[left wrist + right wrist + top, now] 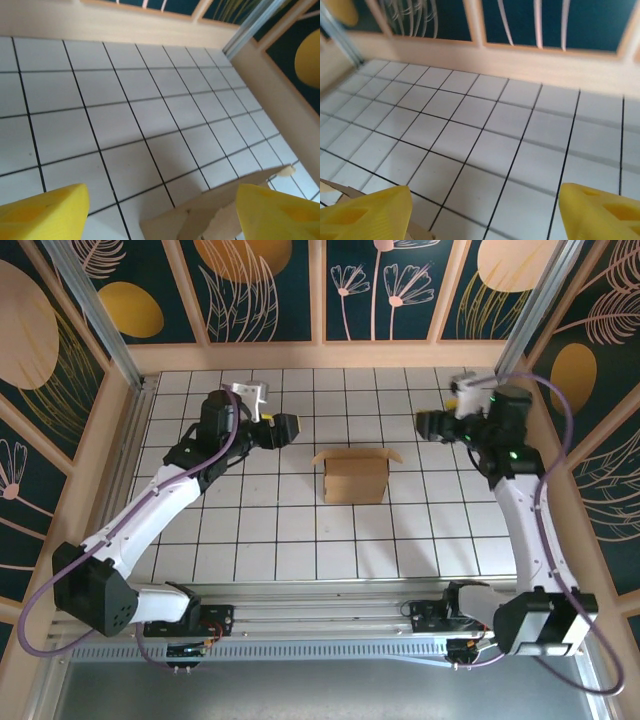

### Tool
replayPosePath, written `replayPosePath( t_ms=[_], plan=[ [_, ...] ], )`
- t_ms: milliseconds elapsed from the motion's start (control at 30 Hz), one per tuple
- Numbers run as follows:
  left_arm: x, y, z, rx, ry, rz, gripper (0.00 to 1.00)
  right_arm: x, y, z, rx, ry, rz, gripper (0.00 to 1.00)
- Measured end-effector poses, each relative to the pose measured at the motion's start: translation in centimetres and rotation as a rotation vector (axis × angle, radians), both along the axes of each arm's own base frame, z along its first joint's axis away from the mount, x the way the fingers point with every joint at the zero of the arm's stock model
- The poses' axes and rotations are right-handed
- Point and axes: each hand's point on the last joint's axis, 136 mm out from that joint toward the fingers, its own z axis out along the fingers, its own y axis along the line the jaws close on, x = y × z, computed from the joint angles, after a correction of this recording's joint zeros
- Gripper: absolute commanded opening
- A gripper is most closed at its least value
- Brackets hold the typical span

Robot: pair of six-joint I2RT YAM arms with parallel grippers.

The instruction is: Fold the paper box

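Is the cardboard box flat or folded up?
Folded up. The paper box stands on the tiled table as a box, not a flat sheet. Its top flaps stick out sideways, so the top looks open.

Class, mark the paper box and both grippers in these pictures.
paper box (pixel 355 481), top external view, on its near wall.
left gripper (pixel 162 200), left wrist view, midway between its fingertips.
right gripper (pixel 486 199), right wrist view, midway between its fingertips.

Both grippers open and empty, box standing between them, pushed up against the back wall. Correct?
Not against the wall. The paper box stands near the middle of the table, several tile rows short of the back wall; the top external view shows it. The rest holds: left gripper and right gripper are open and empty, with the box between them.
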Motion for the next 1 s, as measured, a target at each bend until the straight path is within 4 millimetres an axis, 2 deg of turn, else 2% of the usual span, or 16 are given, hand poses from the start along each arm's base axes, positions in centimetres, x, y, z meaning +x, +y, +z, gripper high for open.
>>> replayPosePath(
  t_ms=[100,200,267,433,533,667,767,867,1000],
  plan=[
    [-0.9,-1.5,-1.1,0.035,0.06,-0.042,0.74,-1.1,-0.6,-3.6,0.139,0.129,0.027,0.77],
    [-2.1,-2.5,-3.0,0.074,0.13,-0.079,0.71,-2.7,0.9,-6.4,0.22,0.225,0.095,0.77],
    [-2.9,-3.2,-4.3,0.102,0.174,-0.111,0.72,-3.3,2.1,-7.2,0.232,0.245,0.136,0.76],
    [-3.6,-4.2,-7.2,0.175,0.245,-0.156,0.69,-4.4,5.7,-7.8,0.173,0.194,0.247,0.75],
    [-3.6,-4.7,-8.1,0.2,0.264,-0.174,0.67,-4.7,6.9,-7.8,0.126,0.139,0.29,0.72],
    [-3.8,-5.1,-8.7,0.208,0.275,-0.198,0.63,-4.4,7.0,-8.2,0.064,0.096,0.288,0.62],
    [-3.9,-5.4,-9.0,0.205,0.282,-0.219,0.54,-4.1,6.9,-8.3,0.037,0.079,0.287,0.54],
    [-4.1,-5.6,-8.8,0.196,0.283,-0.235,0.39,-4.0,6.9,-8.7,0.022,0.081,0.287,0.47],
    [-3.8,-5.9,-8.3,0.19,0.272,-0.237,0.33,-3.9,6.9,-8.8,0.016,0.079,0.29,0.36]
  ],
)
